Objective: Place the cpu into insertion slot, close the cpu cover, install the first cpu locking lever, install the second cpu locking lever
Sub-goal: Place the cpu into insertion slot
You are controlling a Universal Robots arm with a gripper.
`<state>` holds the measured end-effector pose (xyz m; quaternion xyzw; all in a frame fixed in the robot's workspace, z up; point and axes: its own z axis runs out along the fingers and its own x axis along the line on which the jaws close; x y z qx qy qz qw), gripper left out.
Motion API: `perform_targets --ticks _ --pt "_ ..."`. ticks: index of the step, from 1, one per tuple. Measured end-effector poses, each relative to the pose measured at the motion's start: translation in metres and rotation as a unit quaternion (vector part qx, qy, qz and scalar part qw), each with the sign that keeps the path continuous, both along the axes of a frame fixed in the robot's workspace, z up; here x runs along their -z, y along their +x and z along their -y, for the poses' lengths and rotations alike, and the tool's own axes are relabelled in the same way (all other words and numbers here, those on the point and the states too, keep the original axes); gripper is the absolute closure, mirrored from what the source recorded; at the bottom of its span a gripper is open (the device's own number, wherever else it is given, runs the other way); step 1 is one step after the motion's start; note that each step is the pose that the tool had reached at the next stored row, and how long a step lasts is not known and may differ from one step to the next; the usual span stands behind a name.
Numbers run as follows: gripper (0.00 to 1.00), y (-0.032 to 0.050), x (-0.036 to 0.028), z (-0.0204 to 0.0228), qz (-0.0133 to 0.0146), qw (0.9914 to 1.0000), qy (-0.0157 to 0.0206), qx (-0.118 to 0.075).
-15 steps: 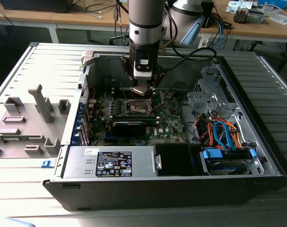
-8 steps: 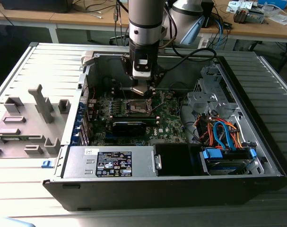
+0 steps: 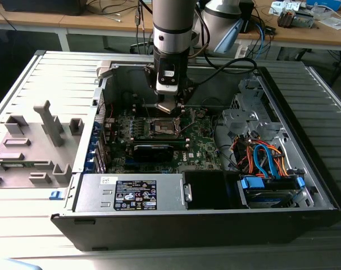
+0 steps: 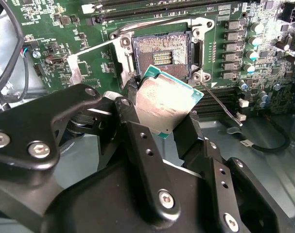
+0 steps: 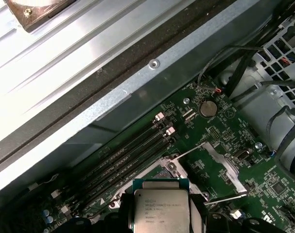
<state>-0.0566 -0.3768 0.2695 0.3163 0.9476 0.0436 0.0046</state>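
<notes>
Open computer case (image 3: 215,230) | jaws pinching cpu (image 4: 166,99) — tilted, above insertion slot (image 4: 163,51)

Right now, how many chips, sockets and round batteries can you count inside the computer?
chip: 1, held by the tool
socket: 1
round battery: 1
Total: 3

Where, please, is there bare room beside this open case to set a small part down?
The ribbed table is bare at the exterior view's left, in front of the grey fixture, and at its right, past the case. Inside it is crowded: cables fill the right, and the fingers hold the cpu over the insertion slot.
</notes>
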Motion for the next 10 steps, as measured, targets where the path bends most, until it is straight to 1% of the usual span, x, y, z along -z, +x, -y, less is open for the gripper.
perform_targets --ticks 10 --pt "0.45 0.0 0.0003 0.0 0.0 0.99978 0.0 0.021"
